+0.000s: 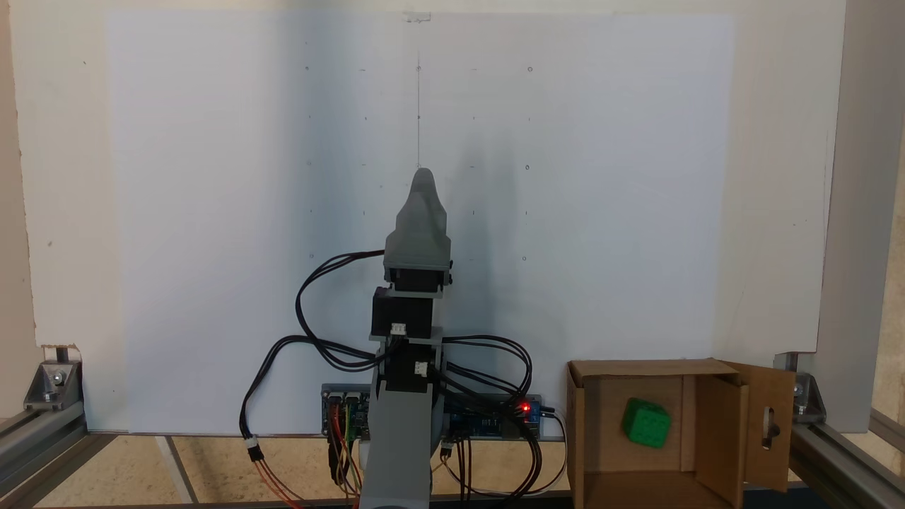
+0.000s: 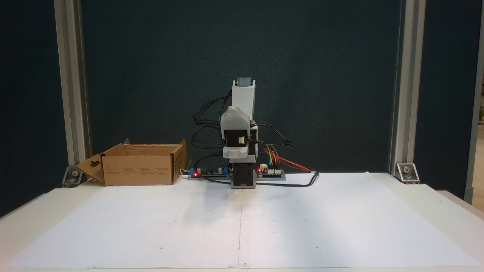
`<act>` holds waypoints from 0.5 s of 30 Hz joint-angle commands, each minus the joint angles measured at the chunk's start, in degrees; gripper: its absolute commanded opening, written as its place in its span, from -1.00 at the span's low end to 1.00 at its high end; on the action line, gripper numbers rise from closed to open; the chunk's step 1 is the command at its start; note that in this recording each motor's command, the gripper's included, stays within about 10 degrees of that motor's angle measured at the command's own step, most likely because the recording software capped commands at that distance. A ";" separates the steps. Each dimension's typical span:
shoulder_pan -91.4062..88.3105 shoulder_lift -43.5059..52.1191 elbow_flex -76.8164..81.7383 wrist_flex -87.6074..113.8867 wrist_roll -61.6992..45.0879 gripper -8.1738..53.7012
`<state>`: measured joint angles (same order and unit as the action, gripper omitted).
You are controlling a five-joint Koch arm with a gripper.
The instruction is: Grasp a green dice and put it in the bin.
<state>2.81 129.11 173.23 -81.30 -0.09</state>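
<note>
The green dice [image 1: 645, 423] lies inside the bin [image 1: 591, 431], a brown cardboard box at the lower right of a fixed view; its right flap has an oblong slot. The other fixed view has the bin [image 2: 137, 170] at the left beside the arm's base, and its wall hides the dice. My gripper [image 1: 423, 177] is folded over the arm's base, well to the left of the bin, pointing out over the white sheet. Its jaws taper together to one tip with nothing between them. The folded arm [image 2: 242, 113] stands upright at the middle of the table's edge.
A large white paper sheet [image 1: 212, 212] covers the table. Circuit boards [image 2: 206, 172] with red lights and looping cables [image 1: 311, 339] sit around the arm's base. Aluminium frame posts [image 2: 70, 94] and corner brackets [image 2: 406, 172] stand at the table's sides.
</note>
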 commanded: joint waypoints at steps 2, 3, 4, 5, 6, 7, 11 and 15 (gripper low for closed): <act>0.00 6.68 -0.35 -3.87 -1.85 0.70; 0.00 6.68 -0.35 -3.87 -1.85 0.70; 0.00 6.68 -0.35 -3.96 -1.85 0.70; 0.00 6.68 -0.35 -3.96 -1.85 0.70; 0.00 6.68 -0.35 -3.96 -1.85 0.70; -0.09 6.68 -0.26 -3.96 -1.85 0.70; -0.09 6.68 0.53 -3.96 -1.85 0.70; -0.26 6.68 0.97 -3.96 -1.76 0.70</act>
<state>2.72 129.11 174.29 -81.30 -0.09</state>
